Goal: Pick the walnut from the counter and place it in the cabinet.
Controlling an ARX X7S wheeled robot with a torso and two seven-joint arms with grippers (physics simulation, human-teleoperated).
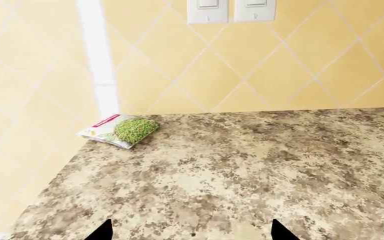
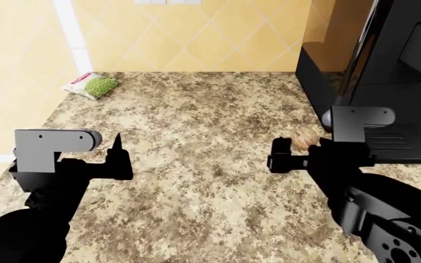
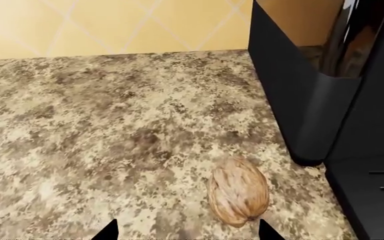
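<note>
Walnut [image 3: 238, 191] lies on the counter [image 3: 98, 130], just ahead of the right fingers [image 3: 267, 231] and between their two tips, nearer the one on the machine side; no contact visible. In the head view the walnut [image 2: 305, 137] shows just beyond the right gripper [image 2: 278, 153], partly hidden by it, close beside the black machine [image 2: 375, 60] w/ its base plate next to the nut. Right fingers released, spread wider than the walnut, nothing held; only the dark tips show in the right wrist view. Left gripper [image 2: 118, 156] hovers over bare counter [image 2: 195, 164], well apart from the walnut; left fingers [image 1: 102, 231] likewise released, tips spread, empty. Pea packet [image 1: 120, 130], white w/ green peas and a red strip, lies flat far ahead of the left fingers, at the counter's back corner near the yellow tiled wall [image 1: 259, 65]; in the head view the packet [image 2: 91, 85] sits in the far corner on the left-arm side. Two white switch plates [image 1: 231, 11] on the wall above the counter, beyond the left fingers. White vertical strip [image 1: 100, 55] marks the wall corner behind the packet.
</note>
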